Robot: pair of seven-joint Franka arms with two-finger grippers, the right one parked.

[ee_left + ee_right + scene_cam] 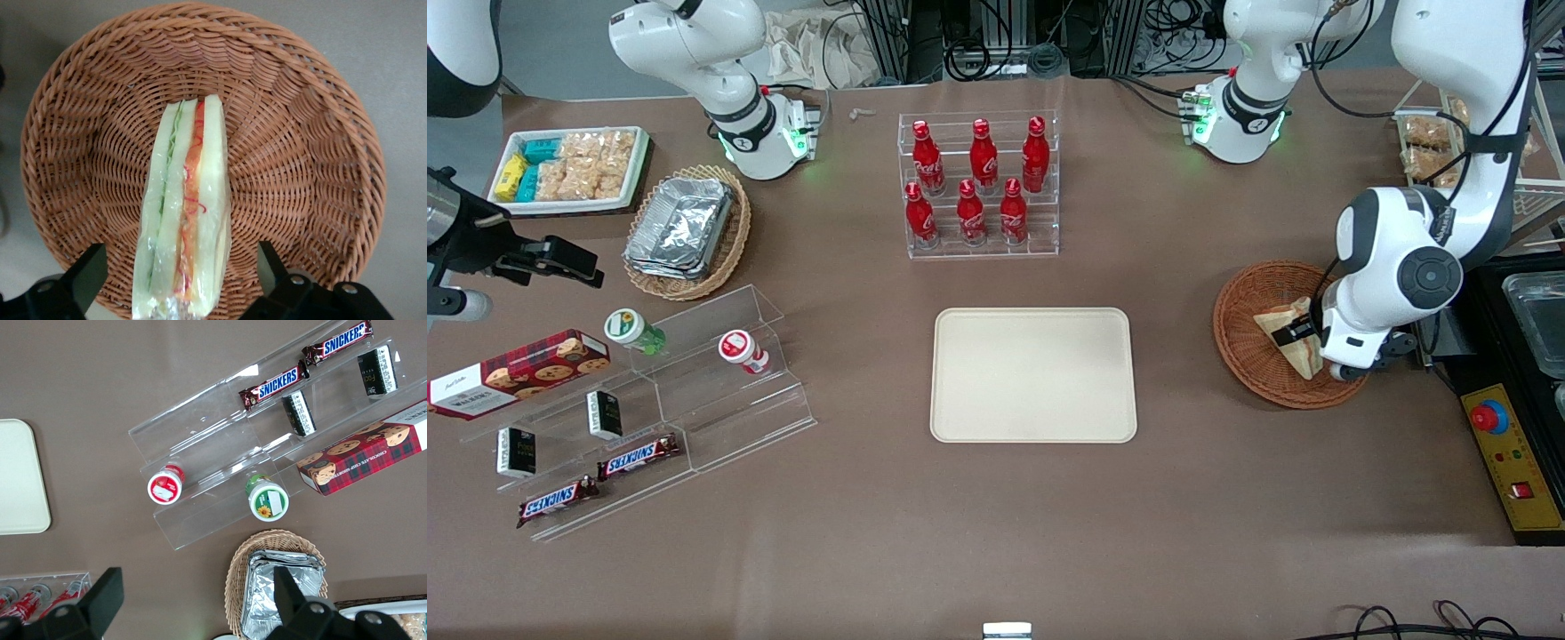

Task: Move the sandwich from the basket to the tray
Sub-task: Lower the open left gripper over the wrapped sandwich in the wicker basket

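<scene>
1. The small triangular wedge sandwich (183, 213) of pale bread w/ red and green filling, wrapped in clear film, lies inside the round reddish-brown woven wicker basket (300, 133), toward the working arm's end of the brown worktop (996, 533).
2. The left arm's tool (183, 280) is above the basket, one black finger (83, 277) each side of the wedge's wide end. Jaws spread apart, a gap showing on both sides; released, nothing gripped yet.
3. Step, as I read it: lined up for the pinch, approx. ready to lower. Task is early; lift and carry not done.
4. Handling: prob. light and soft. Bread will squash and the layers may slide or splay if squeezed hard. The film looks slick, so the wedge could slip or twist in the pads.
5. Where to hold: across the flat bread faces at the thick end, as the fingers now stand, pressing the layers together; gentle force only.
6. The large flat cream-beige rectangular tray (1034, 374) sits mid-worktop, well apart from the basket, nothing on it.
</scene>
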